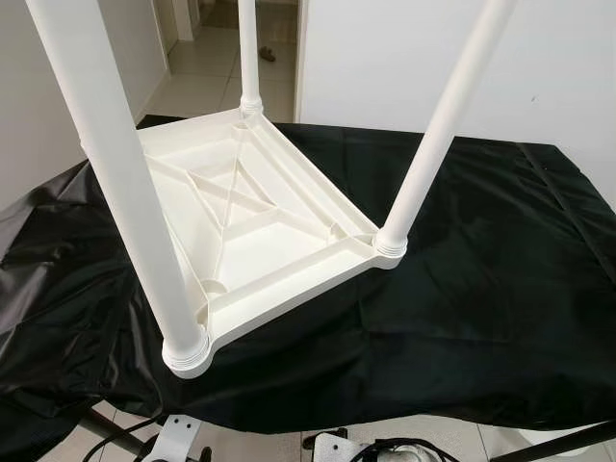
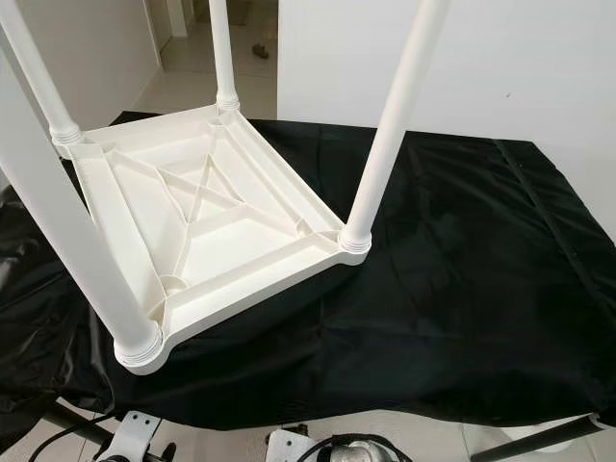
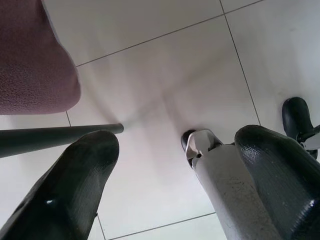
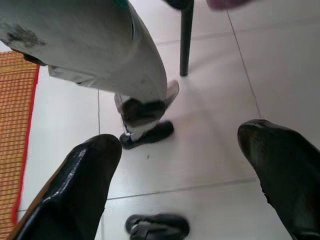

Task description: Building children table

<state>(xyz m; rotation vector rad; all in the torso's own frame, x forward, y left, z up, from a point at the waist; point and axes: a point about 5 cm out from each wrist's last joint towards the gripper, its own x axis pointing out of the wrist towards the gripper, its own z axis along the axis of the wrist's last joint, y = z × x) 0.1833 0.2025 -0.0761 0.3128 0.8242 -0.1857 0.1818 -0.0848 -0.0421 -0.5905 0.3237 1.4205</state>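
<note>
A: Head view: children's table (image 2: 207, 217) upside down on the black cloth (image 2: 462, 289), left of centre, legs (image 2: 390, 125) up.

B: Wrist views: left gripper (image 3: 170, 190) and right gripper (image 4: 180, 185) hang over floor tiles (image 3: 165, 75), fingers apart, holding nothing. Robot's leg (image 4: 100, 45) beside the right one.

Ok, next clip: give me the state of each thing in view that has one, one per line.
Children's table: upside down on the black cloth, underside up.
Table legs: four fitted in the corner sockets, standing upright.
Black cloth: spread over the work surface, wrinkled.
Left gripper: open, holding nothing, pointing down at the tiled floor.
Right gripper: open, holding nothing, pointing down at the floor.
</note>
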